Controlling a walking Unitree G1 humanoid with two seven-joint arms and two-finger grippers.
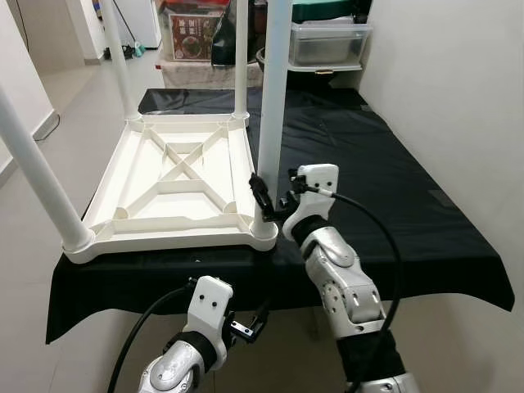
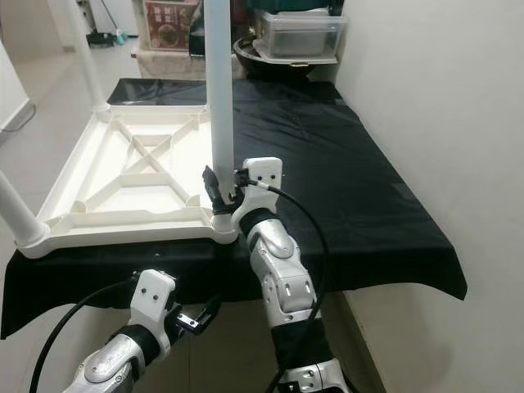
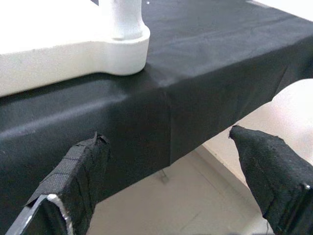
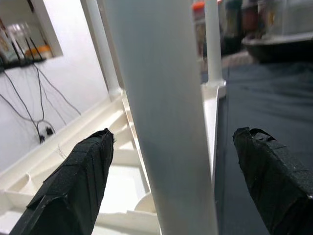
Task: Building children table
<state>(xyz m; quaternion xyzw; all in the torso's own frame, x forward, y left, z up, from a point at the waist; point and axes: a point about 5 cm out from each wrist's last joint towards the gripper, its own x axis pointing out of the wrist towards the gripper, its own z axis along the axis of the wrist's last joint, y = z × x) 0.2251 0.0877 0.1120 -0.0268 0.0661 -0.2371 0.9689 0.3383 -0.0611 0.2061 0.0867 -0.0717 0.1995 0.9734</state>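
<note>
A white children's table (image 1: pixel 176 176) lies upside down on a black-clothed surface (image 1: pixel 368 164), all of its legs pointing up. My right gripper (image 1: pixel 273 199) is at the base of the near-right leg (image 1: pixel 273 106). It is open, with one finger on each side of the leg (image 4: pixel 161 98) and a gap left on both sides. My left gripper (image 1: pixel 250 327) is just short of the front edge of the black cloth (image 3: pixel 146 112). It is open and holds nothing. The near-left leg (image 1: pixel 37 172) leans out towards the left.
Clear plastic storage boxes (image 1: pixel 327 41) and a printed carton (image 1: pixel 192 33) are stacked behind the far end. A white wall (image 1: pixel 458 82) runs close along the right side. Open floor (image 1: pixel 74 98) lies to the left. The table's front corner (image 3: pixel 122 49) sits near the cloth's edge.
</note>
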